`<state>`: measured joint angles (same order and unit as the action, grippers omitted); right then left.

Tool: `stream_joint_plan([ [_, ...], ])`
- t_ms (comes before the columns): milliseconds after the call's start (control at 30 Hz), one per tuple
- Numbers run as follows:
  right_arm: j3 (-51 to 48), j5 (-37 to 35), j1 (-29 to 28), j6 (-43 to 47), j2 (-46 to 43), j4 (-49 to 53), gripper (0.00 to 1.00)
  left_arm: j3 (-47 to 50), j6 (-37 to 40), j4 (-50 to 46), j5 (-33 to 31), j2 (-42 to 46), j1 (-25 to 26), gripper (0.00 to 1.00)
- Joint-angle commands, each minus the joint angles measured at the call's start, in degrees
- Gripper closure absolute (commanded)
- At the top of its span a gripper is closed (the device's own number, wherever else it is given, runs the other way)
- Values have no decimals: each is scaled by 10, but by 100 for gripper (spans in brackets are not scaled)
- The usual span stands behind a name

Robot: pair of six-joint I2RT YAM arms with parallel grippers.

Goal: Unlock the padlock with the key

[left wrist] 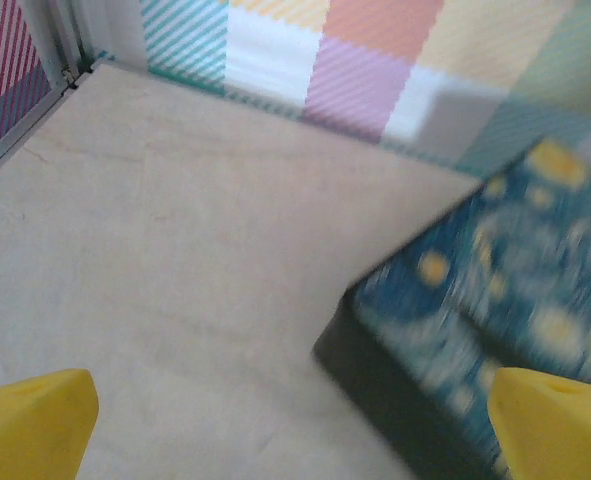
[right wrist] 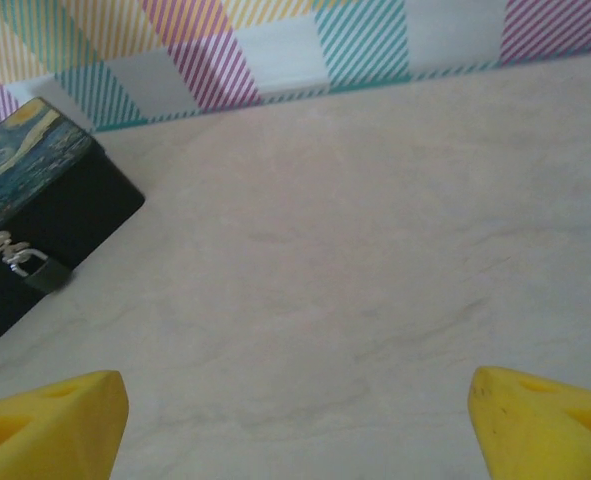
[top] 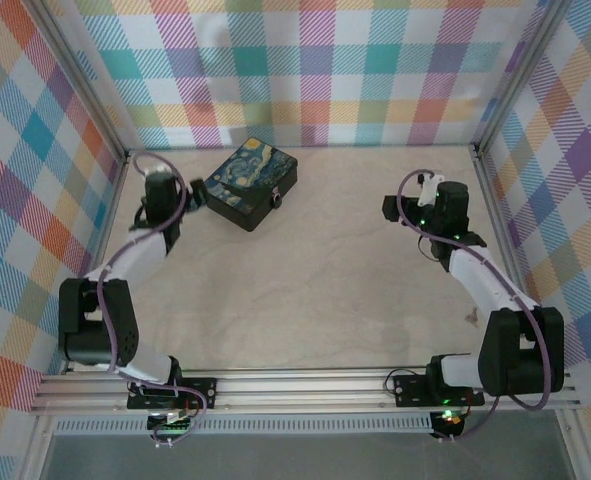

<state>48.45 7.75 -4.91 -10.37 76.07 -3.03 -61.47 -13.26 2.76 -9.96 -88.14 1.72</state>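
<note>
One padlock (right wrist: 37, 271) hangs on the dark side wall of the one box (right wrist: 35, 190). It has a small dark body under a thin silvery shackle. From above, the padlock (top: 276, 203) sits on the box face that looks right and toward the near edge. The box (top: 250, 180) has a blue-and-yellow starry lid and lies turned at an angle on the far left part of the desk (top: 315, 290).

My left end effector (top: 197, 192) is just beside the box's left corner. I cannot tell whether it touches. In its wrist view my left end effector (left wrist: 295, 440) stands wide open, with two yellow fingertips (left wrist: 30, 420), one at each lower corner. The blurred box (left wrist: 495, 300) lies ahead on the right.

My right end effector (top: 400, 210) is well apart from the box, on the far right. It is also spread open (right wrist: 295, 430), and the desk shows between its two yellow fingertips (right wrist: 545, 420).

One tiny speck (top: 468, 318) lies on the desk near my right arm. It is too small to identify.
</note>
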Motion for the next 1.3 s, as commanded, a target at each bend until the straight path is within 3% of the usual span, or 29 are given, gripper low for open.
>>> stream_joint_plan([
  [0,3,23,-20,-71,14,80,14,-99,-130,-210,12,-51,0,0],
  [100,-5,29,-38,-105,14,80,16,-175,-190,-263,46,-104,22,0],
  [233,-5,32,-61,-137,17,101,18,-242,-213,-292,54,-163,57,0],
  [467,-10,32,-96,-151,15,122,20,-243,-247,-281,84,-218,65,0],
  [667,-9,35,-110,-157,22,127,24,-221,-219,-258,117,-241,66,5],
  [967,-14,65,-108,-164,14,151,22,-158,-152,-224,192,-251,69,23],
  [1267,-23,58,-77,-176,-23,178,22,-151,-21,-258,255,-250,137,35],
])
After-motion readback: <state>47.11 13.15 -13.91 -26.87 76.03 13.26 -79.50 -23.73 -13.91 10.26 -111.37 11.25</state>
